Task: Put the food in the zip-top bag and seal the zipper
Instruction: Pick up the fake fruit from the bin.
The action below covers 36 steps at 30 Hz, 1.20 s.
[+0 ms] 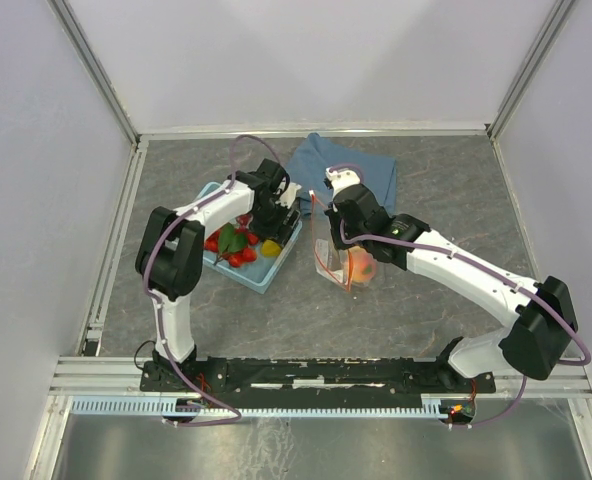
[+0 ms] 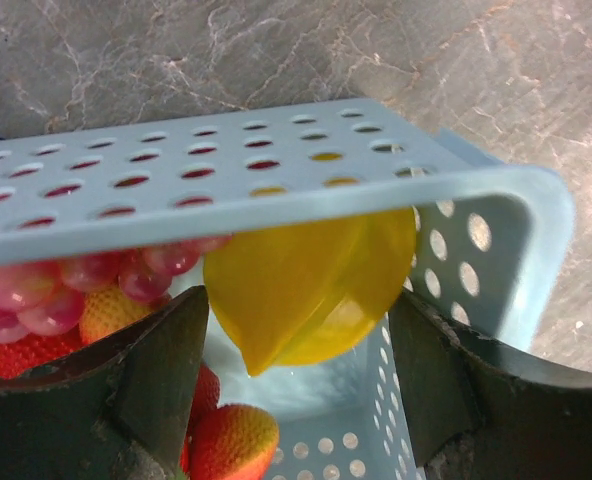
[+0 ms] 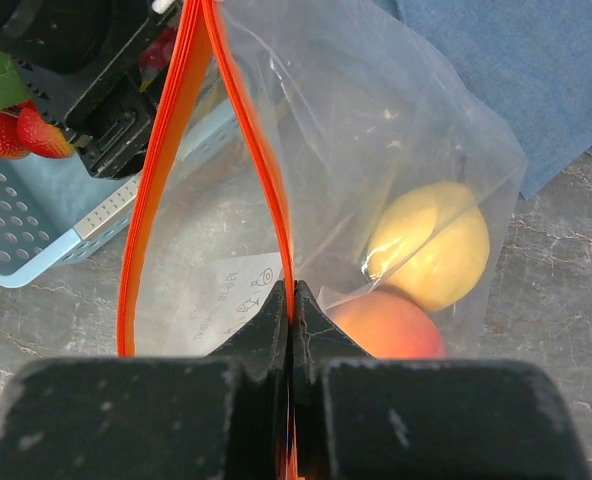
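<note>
My left gripper [image 1: 276,222] hangs open over the right end of the light blue basket [image 1: 219,262]. In the left wrist view its fingers [image 2: 166,370] stand either side of the yellow star fruit [image 2: 306,285], with gaps showing on both sides. Red strawberries [image 2: 231,440] and light red grapes [image 2: 76,280] lie beside the star fruit. My right gripper [image 3: 293,300] is shut on one side of the red-orange zipper [image 3: 266,150] and holds the clear zip-top bag [image 3: 396,130] open and upright. Two peaches [image 3: 428,245] lie inside the bag [image 1: 341,262].
The basket rim [image 2: 276,200] crosses the left wrist view just above the star fruit. A folded blue cloth [image 1: 351,165] lies behind the bag. The left gripper's black body [image 3: 106,90] is close to the bag's mouth. Grey walls enclose the table.
</note>
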Tool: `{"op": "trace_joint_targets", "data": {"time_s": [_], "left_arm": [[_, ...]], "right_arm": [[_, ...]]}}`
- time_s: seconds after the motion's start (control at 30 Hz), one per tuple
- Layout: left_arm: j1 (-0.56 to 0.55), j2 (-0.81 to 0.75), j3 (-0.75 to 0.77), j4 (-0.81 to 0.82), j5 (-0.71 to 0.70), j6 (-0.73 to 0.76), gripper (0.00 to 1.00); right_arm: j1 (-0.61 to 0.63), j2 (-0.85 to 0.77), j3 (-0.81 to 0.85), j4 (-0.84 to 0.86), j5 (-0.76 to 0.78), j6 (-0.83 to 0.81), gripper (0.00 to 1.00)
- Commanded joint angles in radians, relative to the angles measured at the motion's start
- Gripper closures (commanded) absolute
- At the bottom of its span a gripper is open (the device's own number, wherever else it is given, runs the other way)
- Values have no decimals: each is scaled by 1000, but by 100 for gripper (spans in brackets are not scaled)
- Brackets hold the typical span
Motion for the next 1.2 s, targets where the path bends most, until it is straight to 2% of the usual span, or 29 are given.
{"op": "trace_joint_targets", "data": {"time_s": [0.0,0.37,0.73,0.9,1.07,1.17], "left_arm": [[-11,48,40,12,34,46,22],[-13,75,3,136,-33,-65,21],[-12,47,-127,348,-78,-164,24],[-13,26,-164,383,-91,-191,35],[-13,-51,-231,432,-156,-277,52],[-13,-106,-283,469,-174,-321,58]], "right_arm": [[0,-30,-2,44,4,-2,98],[0,-22,-5,48,-5,1,98],[0,-2,1,42,-13,3,98],[0,-5,4,33,-10,-2,99],[0,-8,14,21,-9,-7,98],[0,-7,20,18,-9,-8,98]]}}
